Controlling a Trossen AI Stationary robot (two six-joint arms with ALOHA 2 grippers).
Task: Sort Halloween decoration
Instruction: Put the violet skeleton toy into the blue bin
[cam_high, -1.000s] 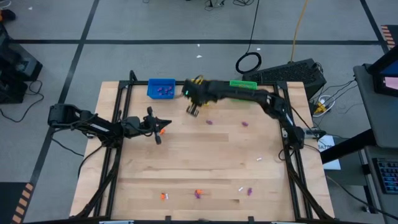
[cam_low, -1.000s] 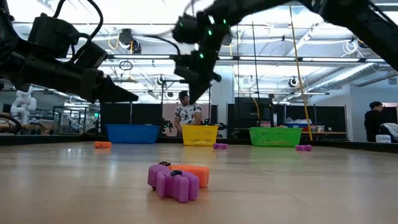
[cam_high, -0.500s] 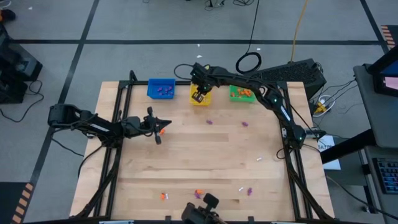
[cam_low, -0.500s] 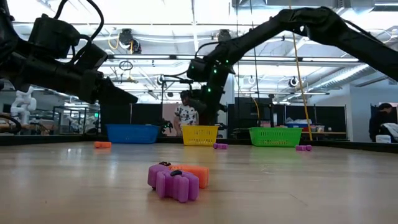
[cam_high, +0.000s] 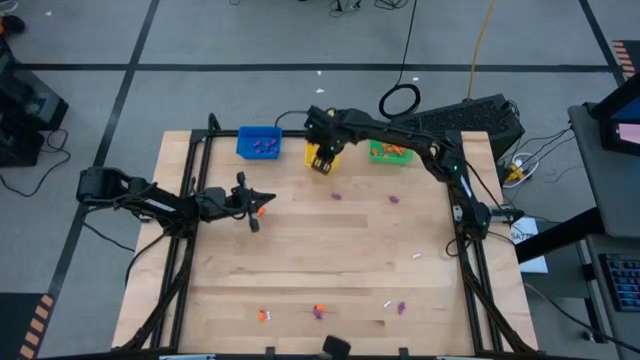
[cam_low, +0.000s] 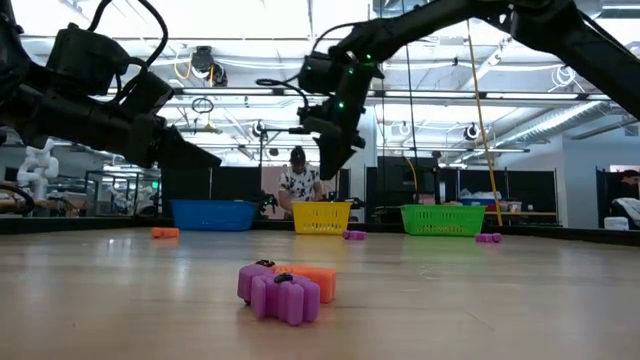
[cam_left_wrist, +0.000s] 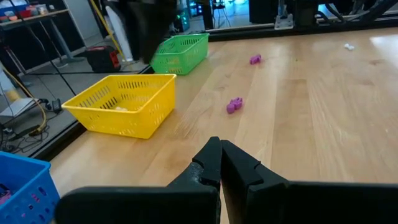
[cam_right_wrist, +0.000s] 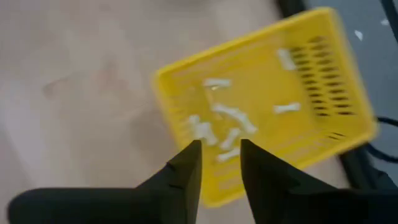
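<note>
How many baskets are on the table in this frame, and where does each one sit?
3, in a row along the table's far edge: blue basket toward the left arm's side, yellow basket in the middle under the right gripper, green basket toward the right arm's side.

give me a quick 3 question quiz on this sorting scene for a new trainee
1. True or false: the right end effector hangs over the yellow basket.
2. Which basket holds the white trinkets? A) blue basket B) yellow basket C) green basket
3. Fill in: the left end effector is ____, with no trinket between its fingers in its wrist view.

Key
1. True: it hangs above the yellow basket, fingers apart.
2. B: the right wrist view shows white pieces lying in the yellow basket.
3. Shut: its fingertips meet.
</note>
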